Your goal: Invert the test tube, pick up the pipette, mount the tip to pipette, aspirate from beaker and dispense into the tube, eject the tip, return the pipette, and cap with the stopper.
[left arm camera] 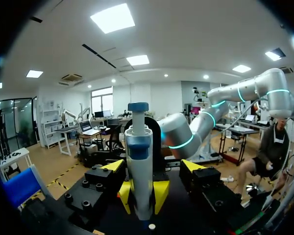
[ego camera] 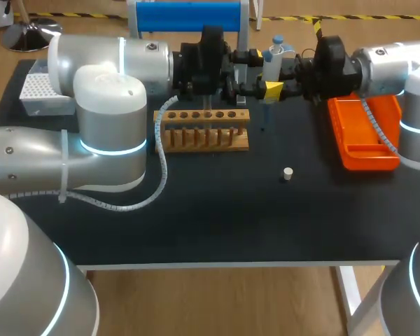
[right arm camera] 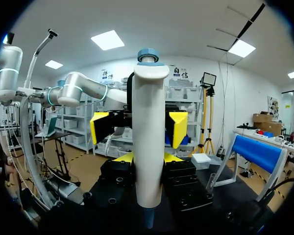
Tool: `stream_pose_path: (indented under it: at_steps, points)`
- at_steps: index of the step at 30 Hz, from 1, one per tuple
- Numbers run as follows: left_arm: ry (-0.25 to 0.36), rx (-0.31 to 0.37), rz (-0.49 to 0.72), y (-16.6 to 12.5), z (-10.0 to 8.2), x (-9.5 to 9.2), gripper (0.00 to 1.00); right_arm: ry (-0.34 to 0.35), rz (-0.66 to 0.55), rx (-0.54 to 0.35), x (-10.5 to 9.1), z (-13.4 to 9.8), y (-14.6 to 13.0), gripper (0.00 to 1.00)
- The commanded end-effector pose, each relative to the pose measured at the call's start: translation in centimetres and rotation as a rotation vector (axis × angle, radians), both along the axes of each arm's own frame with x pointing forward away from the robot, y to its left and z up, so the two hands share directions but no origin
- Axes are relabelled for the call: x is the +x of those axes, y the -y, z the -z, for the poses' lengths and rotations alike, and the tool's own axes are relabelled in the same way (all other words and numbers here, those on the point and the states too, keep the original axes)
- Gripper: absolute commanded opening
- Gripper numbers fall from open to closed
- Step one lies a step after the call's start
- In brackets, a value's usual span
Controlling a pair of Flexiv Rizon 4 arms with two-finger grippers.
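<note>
A white pipette (ego camera: 271, 64) with a blue top stands upright above the back of the table, its thin lower end pointing down beside the wooden tube rack (ego camera: 203, 130). My right gripper (ego camera: 285, 71) is shut on its body; in the right wrist view the pipette (right arm camera: 149, 137) sits between my right gripper (right arm camera: 147, 157). My left gripper (left arm camera: 153, 165) faces it from the other side, open, one finger on each side of the pipette (left arm camera: 138, 161) with gaps. A clear test tube (right arm camera: 211, 182) stands off to one side. The small white stopper (ego camera: 288, 173) lies on the mat.
An orange tray (ego camera: 364, 136) sits at the right under my right arm. A white tip box (ego camera: 38, 92) is at the far left. A blue stand (ego camera: 189, 15) rises at the back edge. My left arm's elbow (ego camera: 112, 126) looms over the left half.
</note>
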State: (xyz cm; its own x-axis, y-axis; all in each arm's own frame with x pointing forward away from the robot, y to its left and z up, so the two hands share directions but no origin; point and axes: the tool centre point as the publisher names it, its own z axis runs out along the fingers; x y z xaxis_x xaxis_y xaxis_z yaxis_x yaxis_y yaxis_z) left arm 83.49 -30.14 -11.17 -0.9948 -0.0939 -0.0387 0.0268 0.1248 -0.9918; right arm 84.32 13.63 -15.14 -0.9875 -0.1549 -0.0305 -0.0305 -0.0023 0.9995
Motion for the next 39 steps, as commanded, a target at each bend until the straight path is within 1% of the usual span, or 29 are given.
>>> stream_pose_path:
  at_steps: [1,3,6,8,19,20,21,22,27,31,36,39]
  points:
    - [-0.001,0.001,0.000,-0.1,-0.1,0.0,0.41,0.000,0.002,0.001,-0.1,0.0,-0.1,0.00]
    - [-0.001,0.001,0.000,-0.1,-0.1,0.0,0.39,-0.001,0.001,0.001,-0.2,0.0,-0.1,0.00]
    - [-0.001,0.001,0.000,-0.1,-0.1,0.0,0.27,-0.001,0.001,0.002,-0.2,0.0,-0.2,0.00]
    - [-0.001,0.001,0.000,-0.1,-0.1,0.0,0.00,-0.002,0.001,0.003,-0.2,0.0,-0.2,0.00]
    - [-0.001,0.001,0.000,-0.1,-0.1,0.0,0.00,-0.001,-0.007,0.008,-0.4,-0.1,-0.2,0.00]
    - [-0.001,0.001,0.000,-0.1,-0.1,0.0,0.00,-0.001,-0.008,0.007,-0.4,-0.1,-0.2,0.02]
    - [-0.001,0.001,0.000,-0.1,-0.1,0.0,0.00,0.000,-0.009,0.006,-0.5,-0.1,-0.1,0.46]
    - [-0.001,0.001,0.000,-0.1,-0.1,0.0,0.00,0.000,-0.010,0.005,-0.5,-0.2,-0.1,1.00]
    - [-0.001,0.001,0.000,-0.1,-0.1,0.0,0.00,-0.001,-0.015,0.009,-0.7,-0.2,0.4,1.00]
    - [-0.001,0.001,0.000,-0.1,-0.1,0.0,0.00,-0.007,-0.022,0.025,-1.0,-0.2,1.5,1.00]
    - [-0.001,0.001,0.000,-0.1,-0.1,0.0,0.00,0.000,-0.027,0.036,-1.1,-0.4,4.2,1.00]
    - [-0.001,0.001,0.000,-0.1,-0.1,0.0,0.00,0.005,0.006,0.038,-0.6,-0.4,6.0,1.00]
